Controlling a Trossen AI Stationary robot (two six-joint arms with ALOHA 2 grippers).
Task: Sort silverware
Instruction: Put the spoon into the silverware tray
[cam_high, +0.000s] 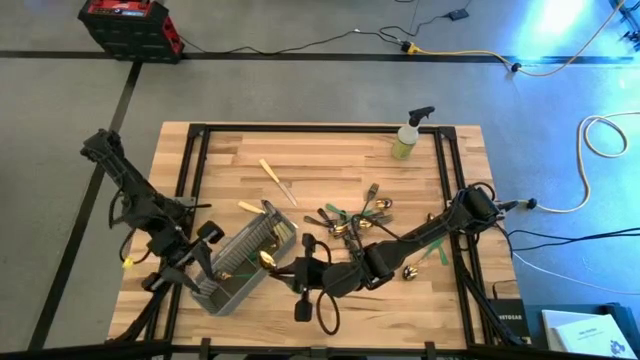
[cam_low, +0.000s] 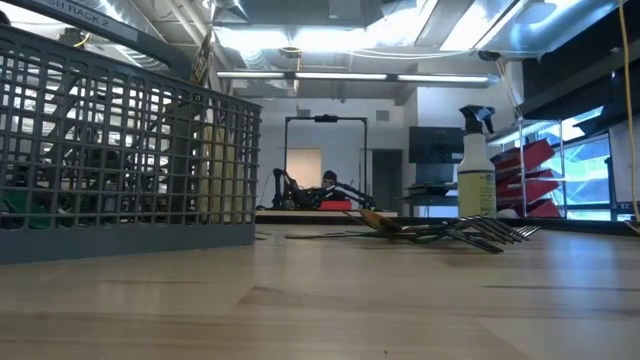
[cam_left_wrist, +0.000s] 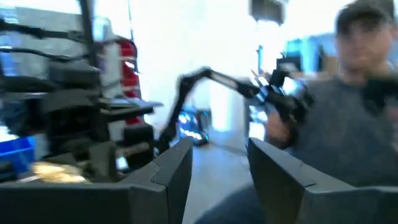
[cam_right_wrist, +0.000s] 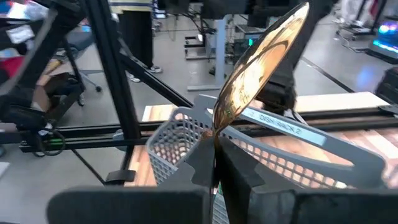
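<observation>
High view: one wire caddy (cam_high: 238, 262) sits by the table's (cam_high: 330, 160) near-left edge. The left gripper (cam_high: 200, 262) is well above its end, jaws partly apart, nothing visibly held. The right gripper (cam_high: 290, 270) pinches one gold spoon (cam_high: 266, 260) at the caddy's side. A pile (cam_high: 360, 220) of loose silverware lies mid-table; one bottle (cam_high: 408, 138) stands far right.

Low view: caddy left, pile and bottle right.

Right wrist view: fingers (cam_right_wrist: 239, 174) shut on the spoon's neck, above the caddy.

Left wrist view: fingers (cam_left_wrist: 177, 168) apart, one person (cam_left_wrist: 348, 106) beyond.
</observation>
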